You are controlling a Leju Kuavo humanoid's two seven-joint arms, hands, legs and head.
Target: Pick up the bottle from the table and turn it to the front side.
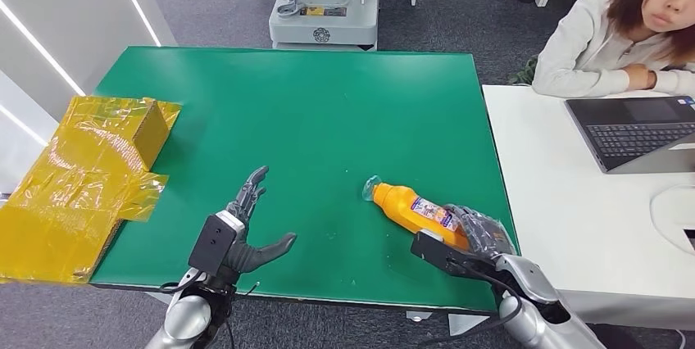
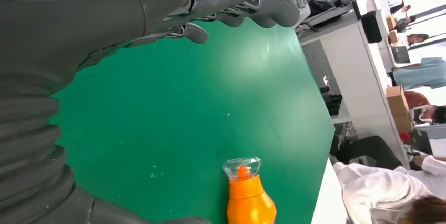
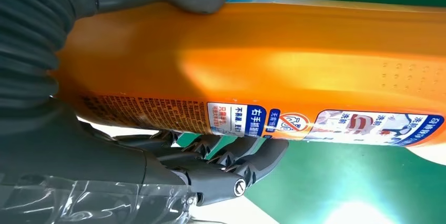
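Near edge of the green table: right hand at about 4 o'clock from table centre, wrapped round the base end of the orange bottle, thumb on one side and dark fingers curled under the other, so it's grasping the bottle. Bottle lies on its side on the table, base at the hand, neck with clear cap pointing off toward 10 o'clock into the middle of the table; white-blue label with printed text shows on its side in the right wrist view, close up. Can't tell if the bottle body is lifted off the surface or resting on it. Left hand at about 7 o'clock, over the near table edge, fingers spread apart and extended, thumb out sideways, nothing in it, released; well apart from the bottle. Left wrist view shows the same bottle's cap and shoulder across bare green surface. Further out at 9 o'clock, a cardboard box wrapped in yellow tape overhangs the left table edge. At 3 o'clock a white desk butts against the table, open laptop on it. At 2 o'clock a person in a pale top leans on that desk. At 12 o'clock, beyond the far edge, a grey machine base on the carpet.
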